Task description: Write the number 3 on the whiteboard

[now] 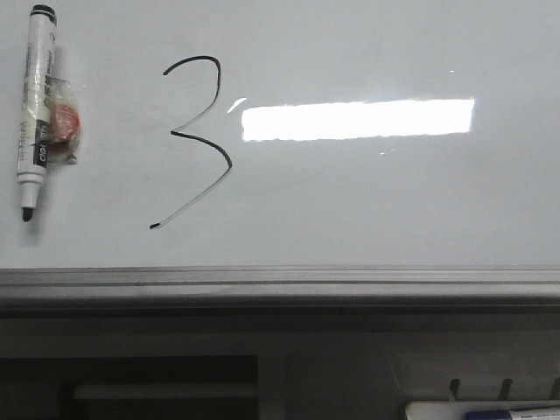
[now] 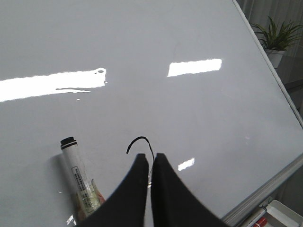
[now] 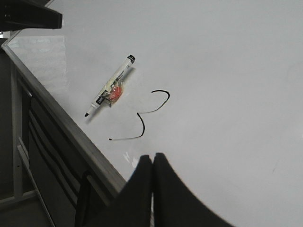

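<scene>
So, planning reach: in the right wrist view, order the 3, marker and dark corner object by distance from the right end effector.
From the right end effector:
1. Number 3, on the whiteboard just ahead.
2. Marker, lying beyond the 3.
3. Dark object, past the board's far corner.

Your whiteboard (image 1: 394, 201) carries a drawn number 3 (image 1: 197, 140); a marker (image 1: 35, 105) lies uncapped just beside it.

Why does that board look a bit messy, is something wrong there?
Nothing is broken. The marker lies uncapped on the whiteboard beside the number 3, with a crumpled clear wrapper with something orange taped to its side. The 3 is angular, with a long faint tail.
</scene>
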